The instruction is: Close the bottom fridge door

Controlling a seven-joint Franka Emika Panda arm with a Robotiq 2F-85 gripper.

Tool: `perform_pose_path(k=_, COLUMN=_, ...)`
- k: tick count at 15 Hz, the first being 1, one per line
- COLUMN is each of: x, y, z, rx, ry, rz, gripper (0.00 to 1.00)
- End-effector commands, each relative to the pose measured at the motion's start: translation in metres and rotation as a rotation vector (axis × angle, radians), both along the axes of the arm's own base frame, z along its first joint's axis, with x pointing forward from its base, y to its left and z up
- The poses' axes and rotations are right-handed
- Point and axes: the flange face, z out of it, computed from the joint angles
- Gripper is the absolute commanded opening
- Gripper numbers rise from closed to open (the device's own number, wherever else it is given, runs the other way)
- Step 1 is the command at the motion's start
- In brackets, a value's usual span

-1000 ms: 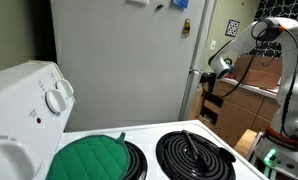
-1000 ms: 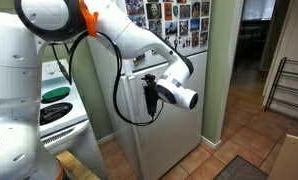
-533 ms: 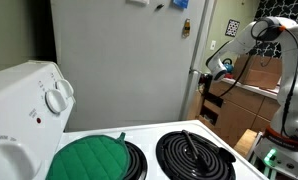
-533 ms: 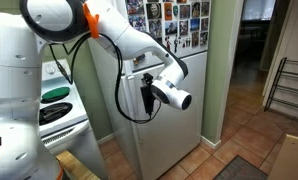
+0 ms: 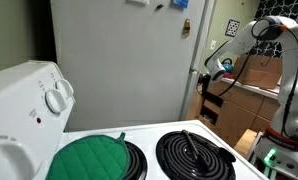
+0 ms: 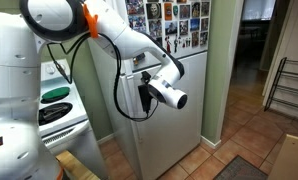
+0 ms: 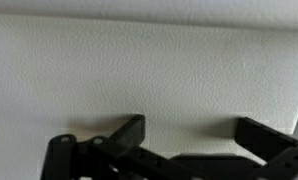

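Observation:
The white fridge (image 6: 179, 110) stands beside the stove; its bottom door (image 6: 184, 115) lies nearly flush with the cabinet, below the top door covered in photos. My gripper (image 6: 145, 98) presses against the bottom door's face near its upper left edge. In an exterior view the gripper (image 5: 201, 76) sits at the fridge's (image 5: 119, 60) right front edge. In the wrist view the two black fingers are apart (image 7: 194, 135), empty, right up against the white textured door (image 7: 149, 70).
A white stove (image 5: 149, 150) with black coil burners and a green pot holder (image 5: 89, 158) fills the foreground. Wooden drawers (image 5: 234, 100) stand behind the arm. A green wall (image 6: 219, 70) and tiled floor (image 6: 249, 130) lie past the fridge.
The gripper has moved slightly in toward the fridge.

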Motion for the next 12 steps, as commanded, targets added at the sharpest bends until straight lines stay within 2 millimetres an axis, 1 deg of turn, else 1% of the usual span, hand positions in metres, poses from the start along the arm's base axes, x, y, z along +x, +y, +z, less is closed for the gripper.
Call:
perform_pose_path(k=1, x=-0.011, y=-0.026, z=0.012, rx=-0.084, ry=-0.022, rz=-0.095, gripper=1.00)
perform_pose_path(k=4, x=-0.027, y=-0.068, z=0.026, rx=-0.159, ry=-0.050, rz=-0.191, gripper=1.00)
perform_pose_path(k=6, x=-0.042, y=-0.092, z=0.041, rx=-0.232, ry=-0.075, rz=-0.217, gripper=1.00)
perform_pose_path(k=8, x=-0.060, y=-0.112, z=0.058, rx=-0.311, ry=-0.067, rz=-0.255, gripper=1.00)
perform_pose_path(k=10, x=-0.079, y=-0.123, z=0.077, rx=-0.405, ry=-0.067, rz=-0.244, gripper=1.00)
perform_pose_path(k=12, x=-0.099, y=-0.126, z=0.098, rx=-0.538, ry=-0.070, rz=-0.211, gripper=1.00)
